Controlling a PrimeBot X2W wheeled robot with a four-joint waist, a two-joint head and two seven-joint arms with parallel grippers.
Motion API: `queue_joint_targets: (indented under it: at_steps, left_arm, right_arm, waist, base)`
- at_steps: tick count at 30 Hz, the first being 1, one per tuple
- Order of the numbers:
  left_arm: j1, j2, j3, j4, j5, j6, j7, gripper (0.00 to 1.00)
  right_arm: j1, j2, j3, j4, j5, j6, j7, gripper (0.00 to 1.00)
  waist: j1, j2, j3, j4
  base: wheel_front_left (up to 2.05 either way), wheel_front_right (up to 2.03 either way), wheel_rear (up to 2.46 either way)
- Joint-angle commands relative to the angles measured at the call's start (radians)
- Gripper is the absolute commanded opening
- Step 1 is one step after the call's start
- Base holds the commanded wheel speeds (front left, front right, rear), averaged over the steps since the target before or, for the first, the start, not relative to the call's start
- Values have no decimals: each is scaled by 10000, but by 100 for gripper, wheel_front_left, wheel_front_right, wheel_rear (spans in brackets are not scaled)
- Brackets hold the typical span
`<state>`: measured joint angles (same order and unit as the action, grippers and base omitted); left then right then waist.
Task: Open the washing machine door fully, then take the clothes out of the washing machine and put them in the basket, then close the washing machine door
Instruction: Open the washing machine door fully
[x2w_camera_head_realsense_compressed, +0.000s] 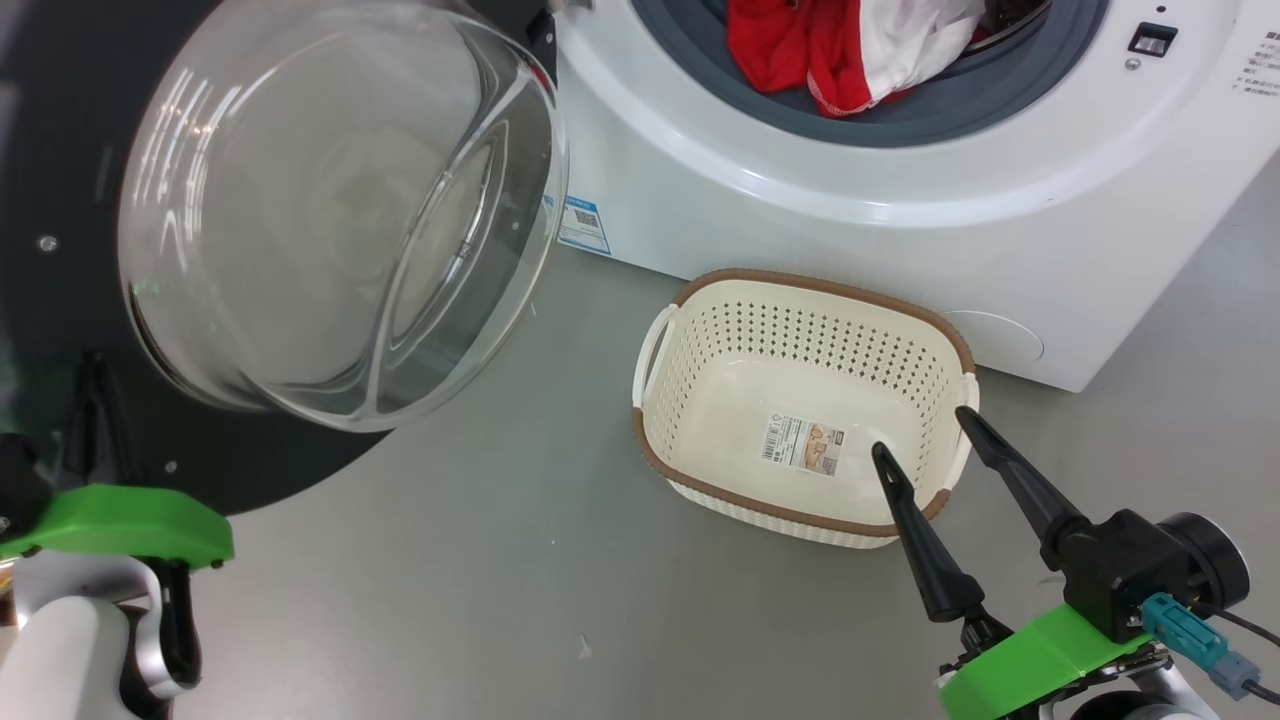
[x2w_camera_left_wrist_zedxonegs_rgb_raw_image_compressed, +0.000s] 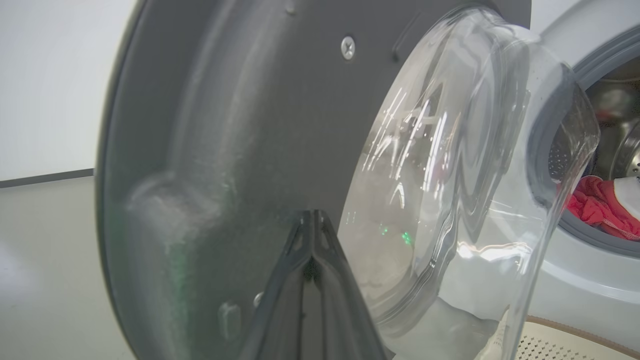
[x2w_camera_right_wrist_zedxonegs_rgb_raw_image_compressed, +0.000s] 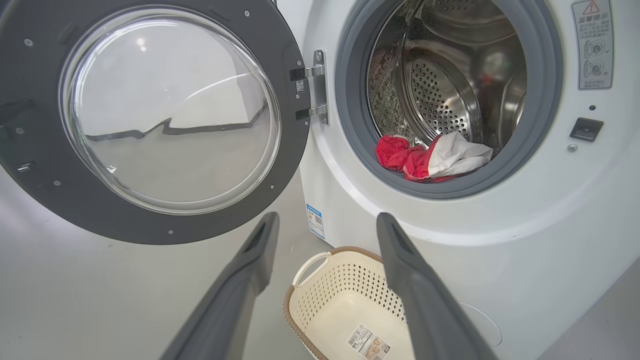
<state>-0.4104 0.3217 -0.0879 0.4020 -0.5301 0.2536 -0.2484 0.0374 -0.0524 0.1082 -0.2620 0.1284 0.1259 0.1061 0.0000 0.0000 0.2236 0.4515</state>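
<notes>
1. The washing machine door (x2w_camera_head_realsense_compressed: 60, 150) stands swung wide open at 10 o'clock in the head view. Its domed glass window (x2w_camera_head_realsense_compressed: 340, 210) bulges toward the camera inside the wide dark rim.
2. In the right wrist view, the hinge (x2w_camera_right_wrist_zedxonegs_rgb_raw_image_compressed: 316, 85) sits at the door's 3 o'clock and joins it to the white washing machine (x2w_camera_head_realsense_compressed: 800, 200).
3. The clothes (x2w_camera_head_realsense_compressed: 850, 50), a red and white bundle, lie at 6 o'clock in the machine's mouth. They rest low in the perforated steel drum (x2w_camera_right_wrist_zedxonegs_rgb_raw_image_compressed: 450, 85) and spill onto the grey gasket (x2w_camera_head_realsense_compressed: 940, 110).
4. The basket (x2w_camera_head_realsense_compressed: 830, 290) stands on the grey floor (x2w_camera_head_realsense_compressed: 450, 560) at about 4 o'clock from the head view's centre, just in front of the machine's lower panel. A paper label (x2w_camera_head_realsense_compressed: 803, 443) lies on its cream bottom.
5. A small blue label (x2w_camera_head_realsense_compressed: 583, 225) is stuck low on the machine's front, at 10 o'clock from the basket.
6. The right gripper (x2w_camera_head_realsense_compressed: 922, 432) is at 5 o'clock in the head view. Its claw is open, with the two dark fingers spread and nothing between them. The tips point toward 11 o'clock, over the basket's 4 o'clock corner.
7. The left gripper (x2w_camera_left_wrist_zedxonegs_rgb_raw_image_compressed: 312, 217) is at 8 o'clock in the head view. Its claw is closed, the fingers meeting at their tips with nothing seen between them. The tips are at the door's dark inner face, near the rim's 7 o'clock; whether they touch it cannot be told.
</notes>
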Motion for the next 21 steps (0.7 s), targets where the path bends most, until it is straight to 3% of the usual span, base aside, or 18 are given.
queue_joint_targets:
  at_steps: [1, 21]
  left_arm:
    - [-405, 549, 580, -21, -123, 6, -82, 0]
    - [-1510, 338, 1648, 1413, 494, -817, -132, 0]
  right_arm:
    - [-231, 22, 261, -348, -78, 48, 41, 100]
    - [-359, 22, 396, -496, -236, 48, 266, 100]
  waist:
    - [0, 0, 13, 10]
    - [0, 0, 181, -136]
  base:
    - [0, 0, 0]
    - [0, 0, 0]
